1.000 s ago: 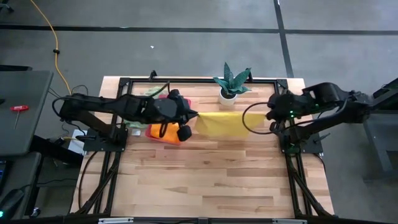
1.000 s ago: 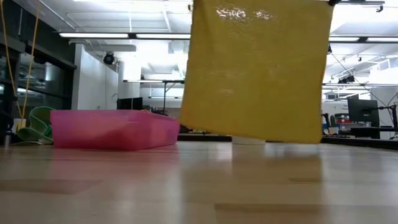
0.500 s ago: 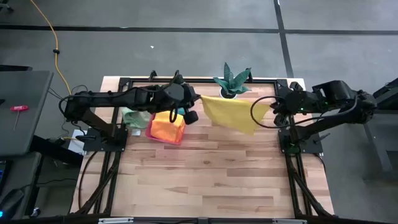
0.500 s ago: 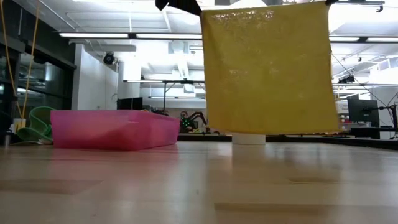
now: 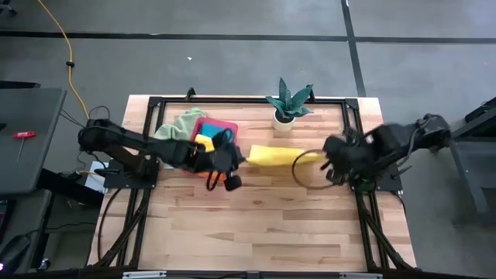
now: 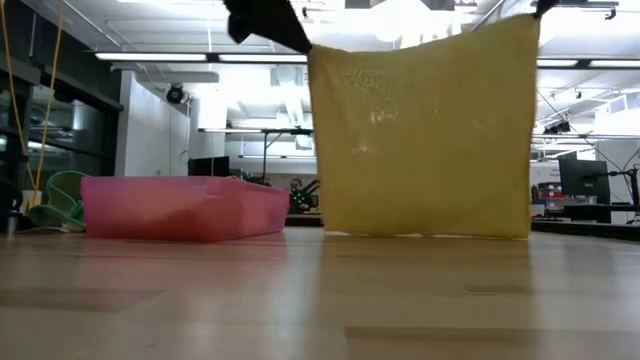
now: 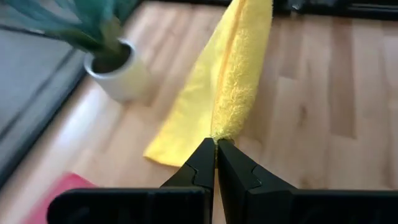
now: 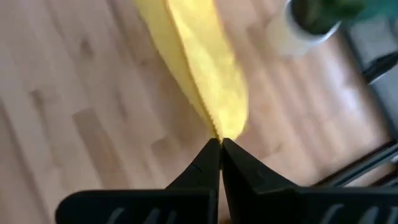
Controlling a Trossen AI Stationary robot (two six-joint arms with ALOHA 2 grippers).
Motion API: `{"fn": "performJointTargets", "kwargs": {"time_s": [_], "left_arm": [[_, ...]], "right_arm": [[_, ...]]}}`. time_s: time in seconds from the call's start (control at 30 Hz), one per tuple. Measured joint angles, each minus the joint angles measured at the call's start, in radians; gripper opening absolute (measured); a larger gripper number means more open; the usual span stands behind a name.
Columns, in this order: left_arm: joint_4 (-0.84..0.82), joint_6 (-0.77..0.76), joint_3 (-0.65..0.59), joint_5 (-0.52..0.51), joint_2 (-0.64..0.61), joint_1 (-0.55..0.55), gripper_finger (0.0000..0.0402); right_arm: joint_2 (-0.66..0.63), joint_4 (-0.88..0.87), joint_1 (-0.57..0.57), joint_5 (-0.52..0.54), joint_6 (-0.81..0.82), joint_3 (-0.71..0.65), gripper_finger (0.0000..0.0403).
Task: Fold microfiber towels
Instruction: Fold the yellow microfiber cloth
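Observation:
A yellow microfiber towel [image 5: 273, 155] hangs spread as a sheet [image 6: 425, 130] between my two grippers over the middle of the table. My left gripper [image 5: 235, 159] is shut on its upper left corner and my right gripper [image 5: 319, 157] on its upper right corner. The towel's lower edge [image 6: 420, 235] hangs close to the tabletop; I cannot tell whether it touches. A pale green towel [image 5: 180, 124] lies crumpled against the pink tray [image 5: 226, 126] at the far left. Yellow and teal cloth [image 5: 206, 140] shows in the tray. My left gripper pinches the towel's upper corner [image 7: 222, 130] between its two fingertips, slanting down from the table's left. The towel hangs below the fingers. My right gripper pinches the other upper corner [image 8: 224, 127] between its two fingertips, pointing steeply down from the table's right. The top edge [image 6: 420, 35] runs almost straight between the two holds, a little lower at the left one.
A potted plant [image 5: 288, 105] in a white pot stands at the far edge, just behind the hanging towel. The pink tray [image 6: 180, 205] sits far left. The near half of the wooden table [image 5: 256, 225] is bare. Black frame rails [image 5: 364, 217] run along both sides.
Both grippers first swung toward the far edge, then came back toward the near edge and sank. The yellow towel has stayed spread between them and come lower, so its lower edge now hangs near the tabletop and hides the plant's pot in the low view.

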Motion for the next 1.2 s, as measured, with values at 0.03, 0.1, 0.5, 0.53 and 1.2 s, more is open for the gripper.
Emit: {"fn": "performJointTargets", "kwargs": {"time_s": [0.03,0.1,0.5,0.53,1.2], "left_arm": [[0.008,-0.031,-0.019,-0.004,0.000,-0.020,0.0000],[0.020,-0.100,-0.055,-0.010,0.000,-0.058,0.0000],[0.136,-0.494,-0.219,-0.006,0.082,-0.256,0.0000],[0.133,-0.516,-0.224,0.003,0.098,-0.267,0.0000],[0.195,-0.419,-0.218,0.085,0.134,-0.070,0.0000]], "right_arm": [[0.010,0.012,0.031,-0.014,0.045,-0.030,0.0000],[0.022,0.063,0.098,-0.044,0.139,-0.109,0.0000],[0.055,0.669,0.376,-0.085,0.591,-0.473,0.0000],[0.065,0.704,0.386,-0.094,0.612,-0.488,0.0000],[0.169,0.489,0.227,-0.060,0.776,-0.540,0.0000]]}}
